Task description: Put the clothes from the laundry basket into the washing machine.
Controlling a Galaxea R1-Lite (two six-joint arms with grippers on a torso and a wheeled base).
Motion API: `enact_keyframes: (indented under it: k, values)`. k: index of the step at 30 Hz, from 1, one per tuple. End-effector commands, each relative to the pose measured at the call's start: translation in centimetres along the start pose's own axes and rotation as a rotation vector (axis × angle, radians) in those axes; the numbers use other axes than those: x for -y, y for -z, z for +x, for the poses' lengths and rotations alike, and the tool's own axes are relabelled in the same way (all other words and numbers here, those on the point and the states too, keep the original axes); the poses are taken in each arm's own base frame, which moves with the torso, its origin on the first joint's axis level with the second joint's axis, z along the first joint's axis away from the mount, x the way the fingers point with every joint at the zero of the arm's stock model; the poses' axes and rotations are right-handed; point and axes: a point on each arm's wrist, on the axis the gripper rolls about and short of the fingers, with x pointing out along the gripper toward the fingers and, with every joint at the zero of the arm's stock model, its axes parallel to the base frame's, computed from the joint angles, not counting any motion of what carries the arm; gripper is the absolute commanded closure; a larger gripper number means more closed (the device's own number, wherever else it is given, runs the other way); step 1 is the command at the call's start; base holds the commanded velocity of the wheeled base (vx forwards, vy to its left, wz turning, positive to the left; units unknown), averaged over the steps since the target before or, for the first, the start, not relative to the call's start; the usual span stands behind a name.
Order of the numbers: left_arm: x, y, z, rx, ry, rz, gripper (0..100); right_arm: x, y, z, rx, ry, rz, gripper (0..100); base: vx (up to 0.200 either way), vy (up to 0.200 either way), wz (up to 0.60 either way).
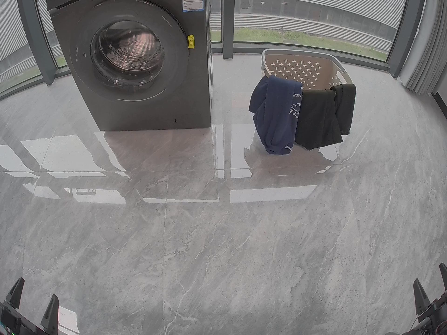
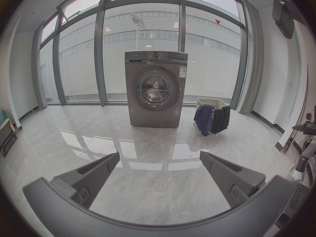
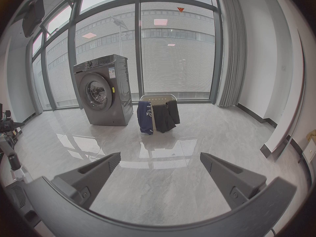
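Note:
A grey front-loading washing machine stands at the far left by the windows, its round glass door shut. To its right stands a beige laundry basket. A navy garment and a black garment hang over the basket's front rim. My left gripper is low at the near left, open and holding nothing. At the near right my right gripper is open too, far from the basket. The machine and basket lie well beyond the left fingers; likewise the basket beyond the right fingers.
Glossy grey tile floor stretches between me and the machine. Floor-to-ceiling windows with dark frames run behind both. A grey curtain hangs at the far right. A white wall with dark baseboard lies to the right.

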Motion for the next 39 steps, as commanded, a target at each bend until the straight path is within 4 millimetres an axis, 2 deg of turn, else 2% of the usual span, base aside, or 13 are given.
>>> enact_keyframes:
  k: [1,17,33,39]
  values:
    - [-0.02,0.51,0.04,-0.005,-0.002,-0.005,0,0.01,0.51,0.01,0.000,-0.004,0.003,0,0.000,0.000,0.00]
    - [-0.05,0.51,0.04,-0.005,-0.013,-0.007,0,0.01,0.52,0.01,-0.001,-0.001,0.007,0,0.000,0.000,0.00]
    - [-0.05,0.47,0.02,-0.003,-0.013,-0.008,0,0.01,0.51,0.01,0.000,-0.004,-0.002,0,0.200,0.000,0.00]
    - [-0.05,0.47,0.02,-0.003,-0.013,-0.010,0,0.01,0.51,0.01,0.000,-0.004,0.003,0,0.000,0.000,-0.30]
